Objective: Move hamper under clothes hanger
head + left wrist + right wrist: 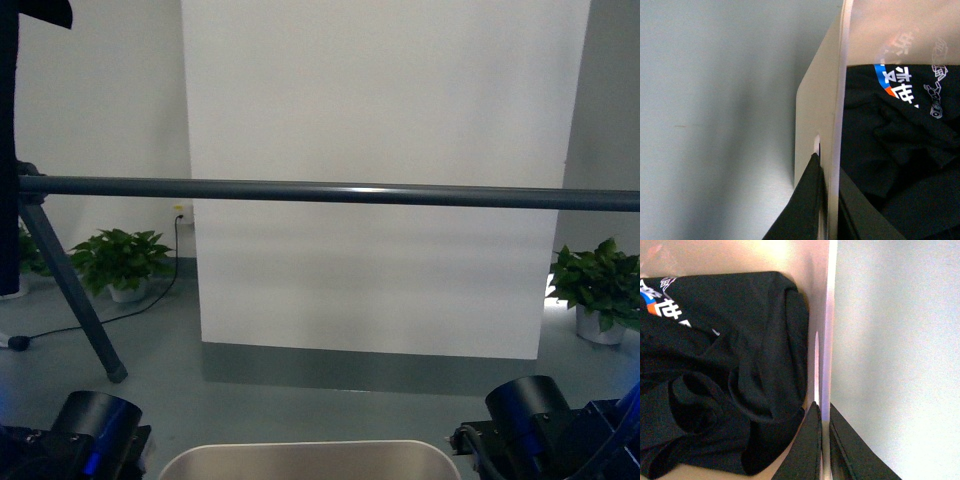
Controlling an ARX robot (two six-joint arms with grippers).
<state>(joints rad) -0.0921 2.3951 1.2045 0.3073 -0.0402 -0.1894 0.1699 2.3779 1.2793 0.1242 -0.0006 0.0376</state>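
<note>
- Beige hamper (310,455) shows only its rim at the front view's lower edge, between both arms and nearer than the rack's foot.
- Dark clothes hanger (330,192) runs its level bar across the view, with one angled leg at left.
- Black printed garment (740,365) lies bunched inside the hamper.
- Clamped on one hamper side wall is the left gripper (827,167); the right gripper (823,407) pinches the opposite wall.
- Green potted plant (118,260) stands beyond the leg.
</note>
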